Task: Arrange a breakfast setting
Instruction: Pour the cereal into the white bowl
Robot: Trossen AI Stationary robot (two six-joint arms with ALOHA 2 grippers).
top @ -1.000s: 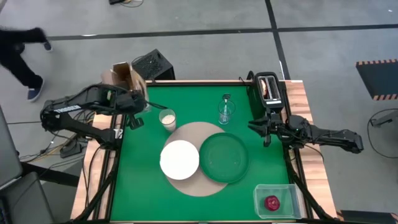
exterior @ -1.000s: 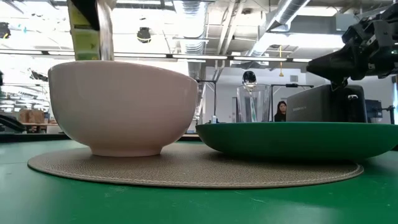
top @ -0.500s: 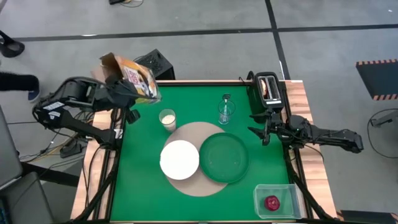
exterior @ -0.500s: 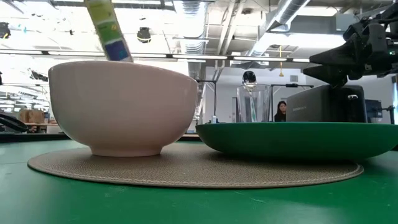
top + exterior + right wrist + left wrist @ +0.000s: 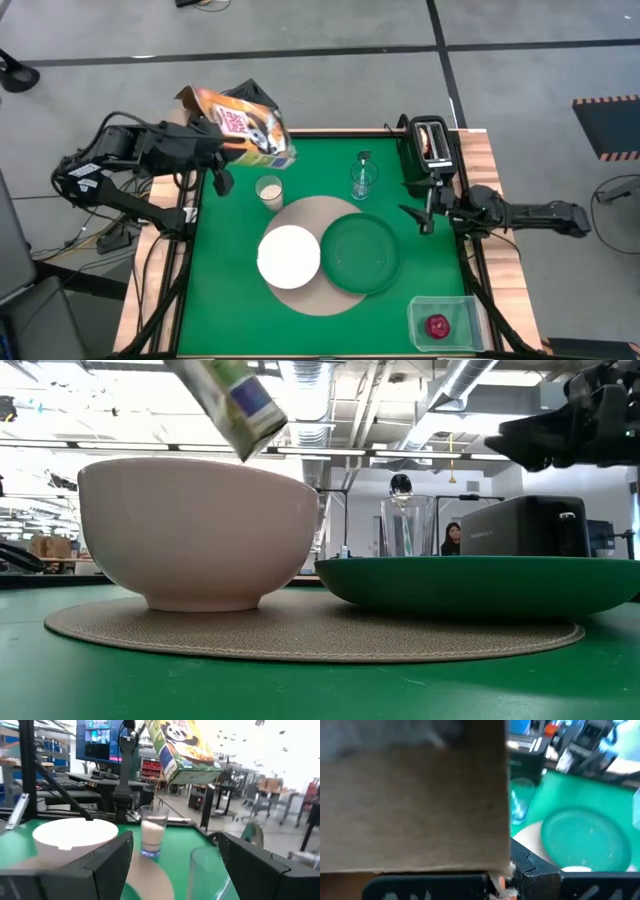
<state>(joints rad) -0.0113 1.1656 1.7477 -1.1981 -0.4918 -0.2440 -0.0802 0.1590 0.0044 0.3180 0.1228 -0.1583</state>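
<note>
My left gripper [image 5: 212, 152] is shut on a printed cereal box [image 5: 243, 124], held high over the table's far left, above and a little behind the small white cup [image 5: 268, 190]. A round tan mat [image 5: 318, 212] bears the white bowl [image 5: 289, 256] and the dark-green plate [image 5: 360, 252]. The clear glass [image 5: 363, 178] stands behind the mat with the silver spoon [image 5: 400, 485] upright in it. Toasted bread [image 5: 432, 141] sits down inside the black toaster's slot. My right gripper [image 5: 428, 212] stands open just in front of the toaster, with nothing between its fingers. The red apple [image 5: 437, 325] lies in a clear tub. My left gripper holds the cereal box from the table's left, at the box's near side [image 5: 222, 148] toward its open flap end. The box's brown cardboard [image 5: 410, 805] covers the left part of the left wrist view. The box is lifted clear and tilted, printed face up, its closed end [image 5: 250, 415] lowest.
The black toaster [image 5: 430, 160] stands at the table's far right edge. The clear plastic tub [image 5: 445, 322] sits at the near right corner. Bare green table lies along the near left edge [image 5: 225, 310]. A black box [image 5: 248, 103] stands behind the far edge.
My left gripper has risen and turned. The cereal box has swung from upright to a slant, and its closed end has moved toward the table's right, over the cup. My right gripper has tipped up a little beside the toaster.
</note>
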